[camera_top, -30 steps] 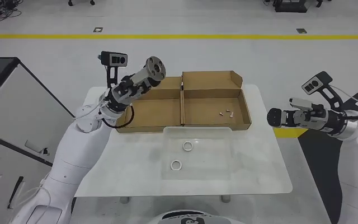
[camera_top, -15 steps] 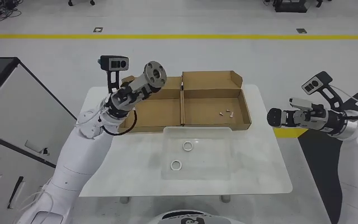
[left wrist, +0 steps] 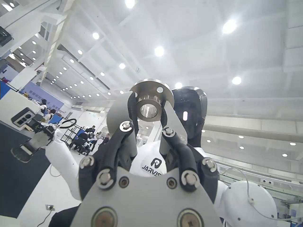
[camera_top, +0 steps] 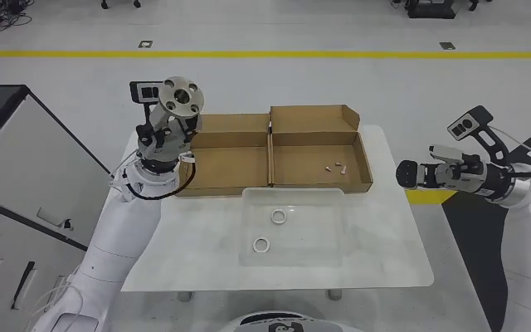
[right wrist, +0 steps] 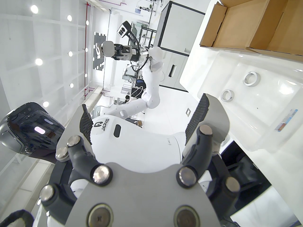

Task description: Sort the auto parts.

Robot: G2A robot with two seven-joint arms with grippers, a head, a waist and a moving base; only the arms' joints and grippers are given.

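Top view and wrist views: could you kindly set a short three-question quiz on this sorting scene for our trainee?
1. How many metal rings lie in the clear tray?
2. True or false: the jaws of the right gripper stand open and empty.
3. The left gripper holds: A) a flanged metal hub, B) a ring, C) nothing.
Key: 1 two; 2 true; 3 A.

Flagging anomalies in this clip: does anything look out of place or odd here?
One thing: the left hand holds a flanged metal part raised and turned toward the ceiling, apparently not over the cardboard box. Nothing looks spilled or damaged.
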